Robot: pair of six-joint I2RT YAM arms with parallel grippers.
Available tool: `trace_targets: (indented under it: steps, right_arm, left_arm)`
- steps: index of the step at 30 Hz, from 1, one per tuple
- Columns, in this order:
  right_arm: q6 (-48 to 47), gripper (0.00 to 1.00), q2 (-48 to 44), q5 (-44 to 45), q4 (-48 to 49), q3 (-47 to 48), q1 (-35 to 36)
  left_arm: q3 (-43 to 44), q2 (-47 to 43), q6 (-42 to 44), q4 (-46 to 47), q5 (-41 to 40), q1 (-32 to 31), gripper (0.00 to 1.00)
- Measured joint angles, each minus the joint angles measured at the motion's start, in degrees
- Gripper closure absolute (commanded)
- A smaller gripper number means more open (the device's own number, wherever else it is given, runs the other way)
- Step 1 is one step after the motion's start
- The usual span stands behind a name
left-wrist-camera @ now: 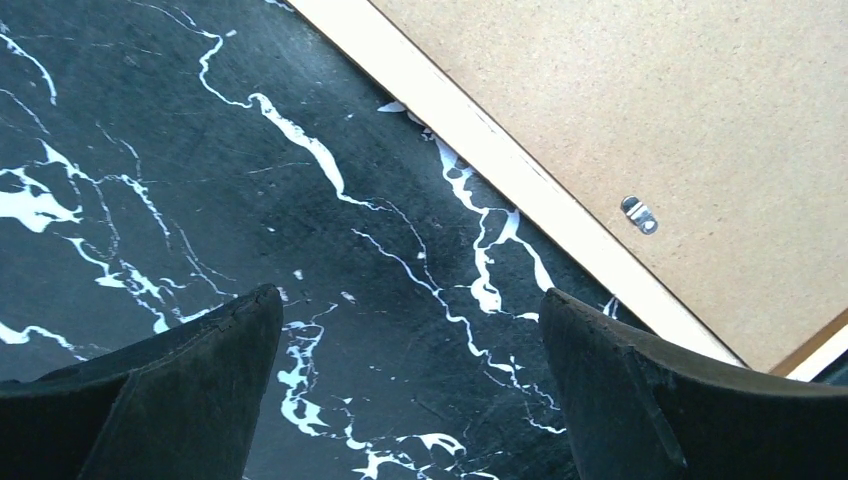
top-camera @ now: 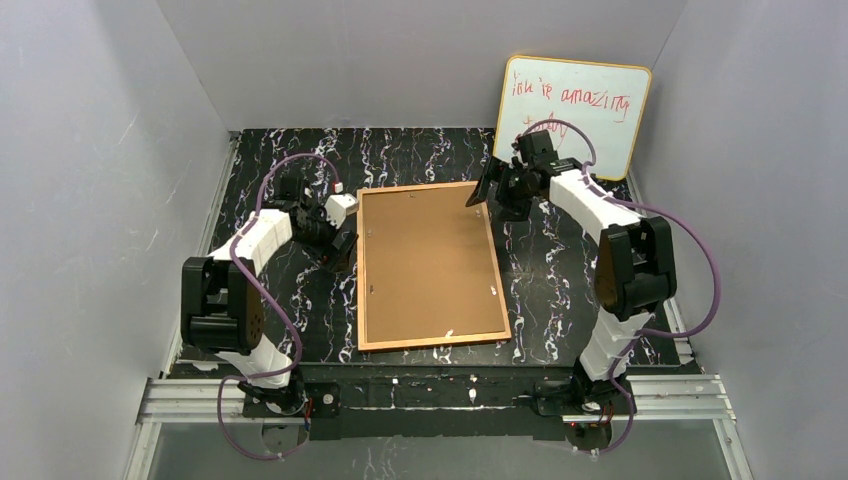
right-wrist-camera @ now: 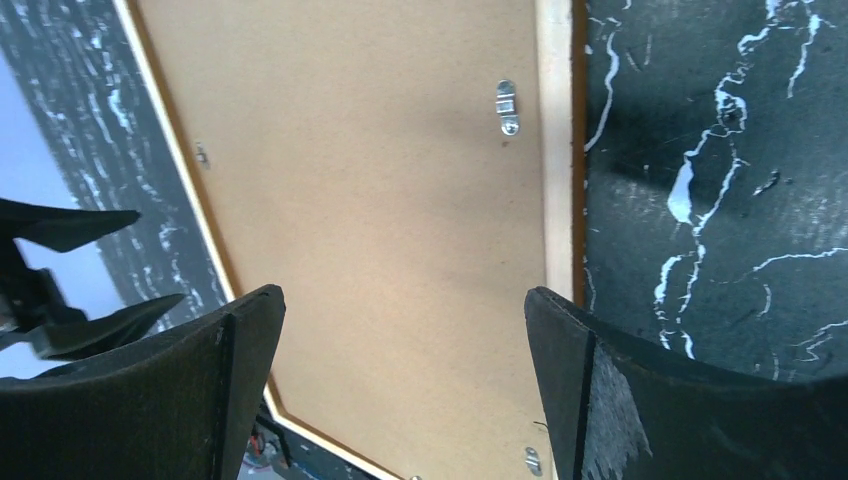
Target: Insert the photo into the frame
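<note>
- The frame (top-camera: 430, 265) lies flat in the middle of the tabletop (top-camera: 280, 180), between the two arms. Its plain brown backing board (right-wrist-camera: 370, 200) faces up, so the glass front faces down.
- Its long axis runs from the near edge toward the far wall, with the near end turned slightly to the right.
- The right fingers (right-wrist-camera: 640, 400) are spread wide and hold nothing. They hang over the frame's far right corner, with the backing board and right rail below the gap, so this arm is the nearer one.
- The left fingers (left-wrist-camera: 200, 380) are also spread wide and empty. They hang over bare tabletop just beside the frame's left long rail, toward its far end.
- Small metal clips (left-wrist-camera: 638, 214) sit on the board near the rails.
- The photo shows in no view, and I cannot tell whether it is under the board.
</note>
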Motion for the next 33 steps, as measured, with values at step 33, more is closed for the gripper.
trace_targets:
  steps: [33]
  right_arm:
    - [4.6,0.19,-11.8,-1.7,10.3,-23.9,2.2]
  left_arm:
    - [-5.7,3.0,-4.7,4.3,6.7,-0.5,0.22]
